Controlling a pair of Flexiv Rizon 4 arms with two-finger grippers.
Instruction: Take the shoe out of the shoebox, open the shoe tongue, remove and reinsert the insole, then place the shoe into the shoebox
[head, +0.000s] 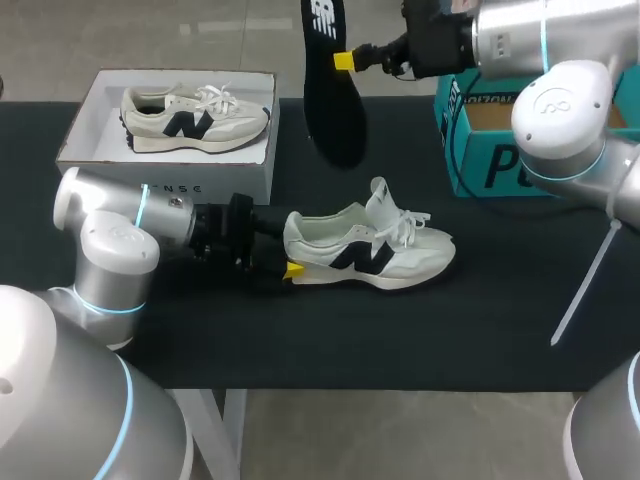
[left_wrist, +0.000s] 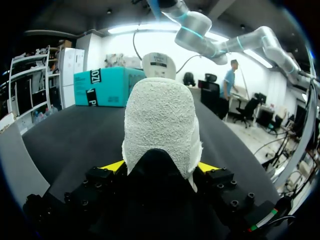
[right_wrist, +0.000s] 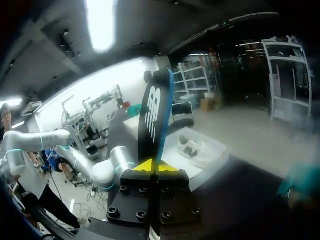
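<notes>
Sneaker (head: 370, 255) on the table (head: 450, 320), insole (head: 333, 100) held above.
Left gripper (head: 290, 270) clamps its heel; right gripper (head: 343, 61) pinches the insole; white shoebox (head: 180, 185) holds another sneaker (head: 195, 118); teal carton (head: 500, 160) nearby.

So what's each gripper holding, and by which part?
Left gripper holds the white sneaker by its heel; right gripper holds the black insole by its side edge.

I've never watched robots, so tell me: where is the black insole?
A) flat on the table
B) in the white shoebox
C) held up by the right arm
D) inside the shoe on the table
C: the right gripper pinches the insole in the air, clear of the shoe that the left gripper holds by its heel.
</notes>
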